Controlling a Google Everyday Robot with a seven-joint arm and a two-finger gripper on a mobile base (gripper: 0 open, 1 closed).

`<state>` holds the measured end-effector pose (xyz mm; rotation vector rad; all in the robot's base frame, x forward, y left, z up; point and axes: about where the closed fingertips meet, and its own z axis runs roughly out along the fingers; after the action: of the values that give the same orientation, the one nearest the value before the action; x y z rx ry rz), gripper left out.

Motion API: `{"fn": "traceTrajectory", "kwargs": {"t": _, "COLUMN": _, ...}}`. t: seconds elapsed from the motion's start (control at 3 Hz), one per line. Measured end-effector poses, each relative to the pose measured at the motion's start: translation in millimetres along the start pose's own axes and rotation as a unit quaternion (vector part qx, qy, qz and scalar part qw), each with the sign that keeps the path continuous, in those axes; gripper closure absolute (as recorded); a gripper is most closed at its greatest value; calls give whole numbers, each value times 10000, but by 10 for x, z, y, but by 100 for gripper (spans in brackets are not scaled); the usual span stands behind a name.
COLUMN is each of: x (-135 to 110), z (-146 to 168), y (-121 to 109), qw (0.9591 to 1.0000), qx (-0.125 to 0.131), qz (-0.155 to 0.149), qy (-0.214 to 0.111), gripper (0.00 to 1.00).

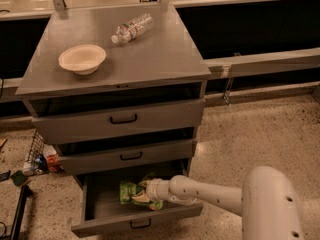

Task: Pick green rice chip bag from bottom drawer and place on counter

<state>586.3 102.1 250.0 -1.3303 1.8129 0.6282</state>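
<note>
The broad, flat grey counter (165, 59) tops the grey drawer cabinet and takes up most of the view. Below it, two shallower grey drawers (122, 120) are only slightly ajar. The wide, deep grey bottom drawer (135, 223) is pulled well out, its small black handle facing the floor side.

The robot's thick white arm (215, 199) reaches in from the lower right, stretched low across the drawer opening. Its gripper (146, 190) is inside the bottom drawer, right against the small crinkly bright-green rice chip bag (129, 194). That bag hangs just above the drawer's floor, roughly at its middle. The gripper has closed on the bag.

On the counter sit a pale round shallow bowl (82, 59) toward the left and a clear plastic bottle (132, 28) lying on its side near the back. The two are well apart.

As for progress, I judge the task to be at the lift. The drawer is open and the bag has been reached, and it is just being lifted. What remains is raising the bag clear of the drawer and setting it on the counter — the bare stretch right of the bowl looks suitable.
</note>
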Motion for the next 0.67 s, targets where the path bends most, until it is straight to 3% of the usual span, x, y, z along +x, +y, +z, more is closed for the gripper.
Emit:
{"fn": "traceTrajectory", "kwargs": {"t": 0.33, "x": -373, "z": -823, "y": -64, "qw": 9987, "qx": 359, "qz": -297, "qy": -187, "gripper": 100}}
{"fn": "traceTrajectory", "kwargs": {"t": 0.67, "x": -706, "z": -1465, "y": 413, "qw": 9975, "qx": 165, "qz": -556, "qy": -407, "gripper": 100}}
